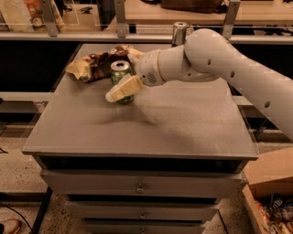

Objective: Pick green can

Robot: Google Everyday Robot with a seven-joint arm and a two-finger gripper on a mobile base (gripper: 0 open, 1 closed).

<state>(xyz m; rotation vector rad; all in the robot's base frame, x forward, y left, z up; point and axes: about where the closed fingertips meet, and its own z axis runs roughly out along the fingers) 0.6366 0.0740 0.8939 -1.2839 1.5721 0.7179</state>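
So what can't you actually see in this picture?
In the camera view:
The green can: its lower side is covered by the gripper, in front of it.
Whether the gripper touches the can: contact hidden.
The crumpled wrapper behind the can: print too blurred to read.
The robot arm: cut off by the right edge.

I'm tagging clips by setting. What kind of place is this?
Probably a lab or office workroom: a grey drawer cabinet serves as the table, long counters run behind, and an open cardboard box sits on the floor. The claw is at the green can on the cabinet's top.
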